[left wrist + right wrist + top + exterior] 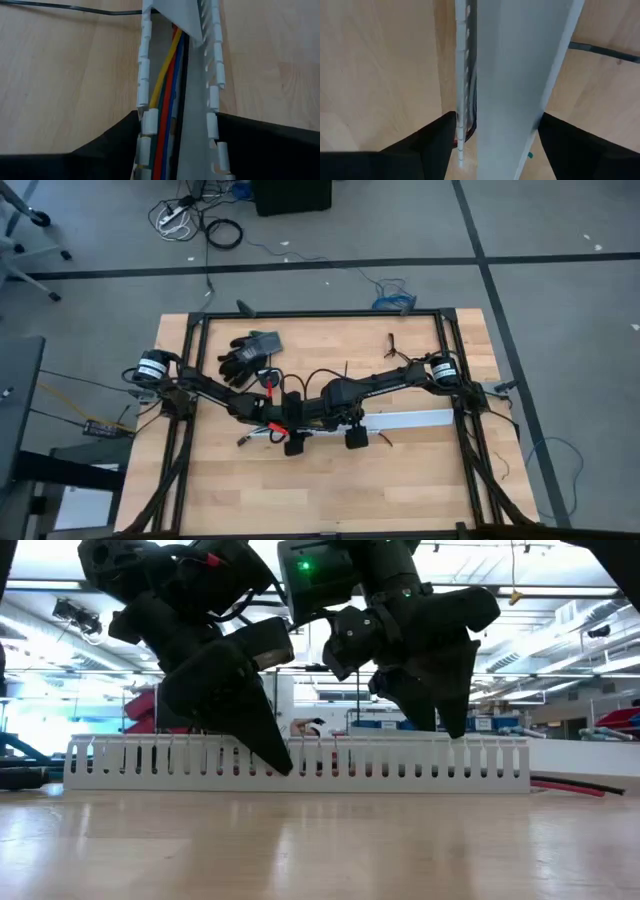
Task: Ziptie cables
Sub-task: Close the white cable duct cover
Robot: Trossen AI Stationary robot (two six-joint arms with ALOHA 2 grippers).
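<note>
A white slotted channel lies along the middle of the table. The cables, yellow, red, blue and black, run side by side in its trough. A white cover strip sits tilted over the channel. My left gripper straddles the channel near its left end. My right gripper stands over it further right, its fingers on either side of the wall and cover. A thin black strap, the ziptie, lies flat on the table beside the channel. My left gripper comes from above with one finger outside each slotted wall, lying across the channel, which rests on the table. My right gripper, also pointing down and across, has one finger against the slotted wall and the other at the tilted cover's edge.
A pair of dark gloves lies at the far left of the table, and a small black forked clip at the far right. A red and black cord lies behind the channel's right end. The near half of the table is bare wood.
</note>
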